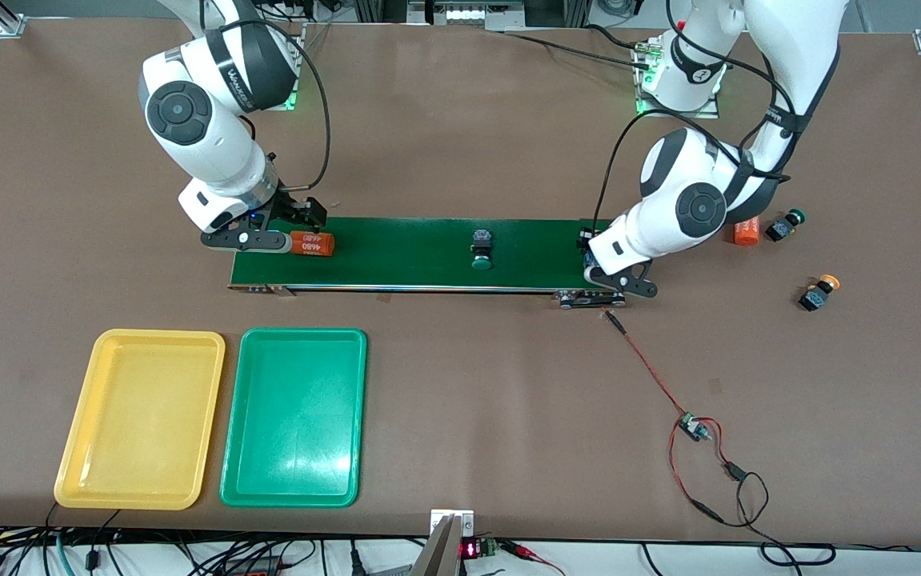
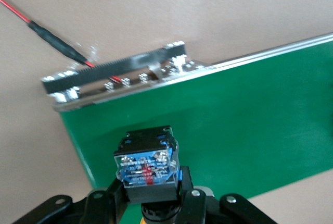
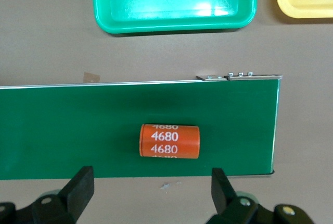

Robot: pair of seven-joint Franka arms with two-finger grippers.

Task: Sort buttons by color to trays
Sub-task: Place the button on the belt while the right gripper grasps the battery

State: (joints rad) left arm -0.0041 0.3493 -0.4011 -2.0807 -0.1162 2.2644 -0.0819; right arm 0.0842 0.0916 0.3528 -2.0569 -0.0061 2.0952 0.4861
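Your left tool [image 2: 151,203] is pinching a button [image 2: 148,164] by its body over the conveyor belt [image 1: 428,252], at the belt's end toward the left arm; its cap is hidden below the fingers in the left wrist view, with only a sliver of yellow showing at the picture's edge, so the colour is not certain. Your right tool [image 3: 151,190] is hanging spread wide and empty over the belt's other end, its jaws well above an orange cylinder [image 3: 170,141] lying there, which is no button.

A green button [image 1: 482,248] is lying mid-belt, its long axis pointing across the belt with the cap toward the front camera, about midway between the two tools. Off the belt, on the table [image 1: 460,416] at the left arm's end, a second green button [image 1: 786,225] is sitting beside another orange cylinder [image 1: 746,231], and a yellow button [image 1: 819,293] is lying nearer the front camera.

The yellow tray [image 1: 76,472] and green tray [image 1: 236,472] are standing empty side by side at the right arm's end, nearer the camera than the belt. Judging from this, the right arm is the nearer one to both trays.
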